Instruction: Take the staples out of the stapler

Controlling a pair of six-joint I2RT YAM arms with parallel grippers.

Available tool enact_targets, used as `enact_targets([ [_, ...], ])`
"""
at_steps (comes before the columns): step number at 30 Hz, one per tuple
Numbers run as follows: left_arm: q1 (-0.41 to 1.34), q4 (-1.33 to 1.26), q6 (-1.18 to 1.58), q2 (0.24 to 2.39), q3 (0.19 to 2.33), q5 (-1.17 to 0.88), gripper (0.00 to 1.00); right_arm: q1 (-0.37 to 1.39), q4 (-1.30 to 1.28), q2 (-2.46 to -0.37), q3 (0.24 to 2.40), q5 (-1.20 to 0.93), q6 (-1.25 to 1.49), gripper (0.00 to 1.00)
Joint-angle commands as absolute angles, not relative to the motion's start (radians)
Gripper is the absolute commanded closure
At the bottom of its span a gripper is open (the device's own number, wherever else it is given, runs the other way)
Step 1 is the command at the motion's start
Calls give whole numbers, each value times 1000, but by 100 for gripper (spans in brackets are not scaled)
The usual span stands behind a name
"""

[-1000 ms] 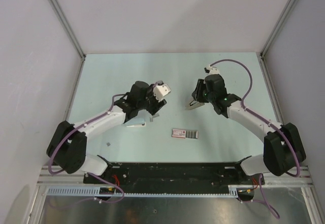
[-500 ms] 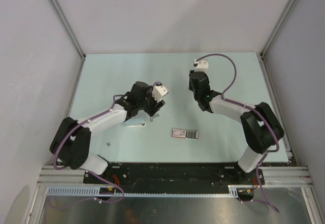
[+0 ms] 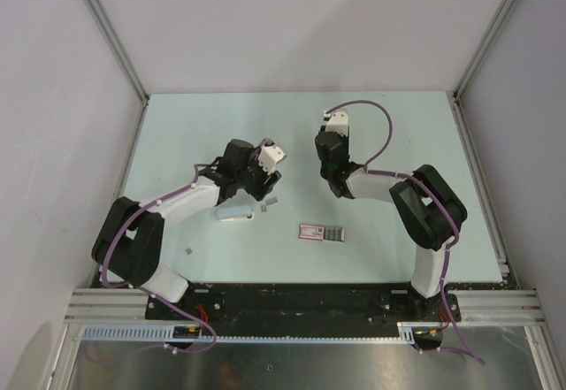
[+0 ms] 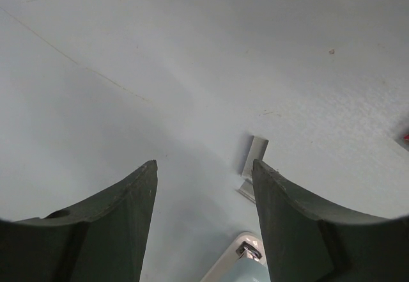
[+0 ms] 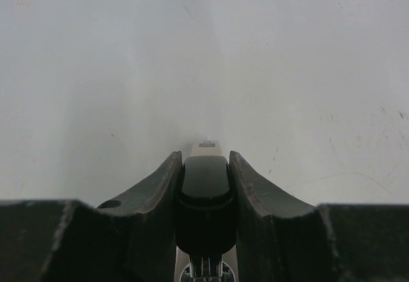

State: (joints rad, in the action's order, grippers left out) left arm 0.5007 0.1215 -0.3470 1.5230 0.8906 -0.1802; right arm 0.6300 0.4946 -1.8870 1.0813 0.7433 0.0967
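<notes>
The stapler is black with a silvery metal tip. My right gripper is shut on it, with the tip poking out past the fingertips above the pale table. In the top view the right gripper sits at mid-table and hides the stapler. My left gripper is open and empty. In the left wrist view its fingers stand wide apart just above the table. A small bent silvery metal strip lies just ahead of the right finger and also shows in the top view.
A pale blue-white wedge lies under the left wrist; its end shows in the left wrist view. A flat pink-and-grey box lies nearer the front, in the middle. A tiny grey bit lies at the front left. Walls enclose the table.
The right arm folded in and swung its gripper toward the back of the table with the stapler, the wrist turning. The left gripper sank a little.
</notes>
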Motion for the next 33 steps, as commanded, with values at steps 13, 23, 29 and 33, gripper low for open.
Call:
enact_targets([
  [13,510,125,-410,1563,921,-224,33,677,193,-1784,1030,616,382,86],
  [23,614,138,-511,1594,932,-140,33,635,103,-1701,1019,418,435,46],
  [29,625,145,-555,1648,977,-118,33,630,32,-1630,1010,385,442,23],
  [33,628,152,-574,1671,1005,-106,33,628,12,-1566,986,373,454,25],
])
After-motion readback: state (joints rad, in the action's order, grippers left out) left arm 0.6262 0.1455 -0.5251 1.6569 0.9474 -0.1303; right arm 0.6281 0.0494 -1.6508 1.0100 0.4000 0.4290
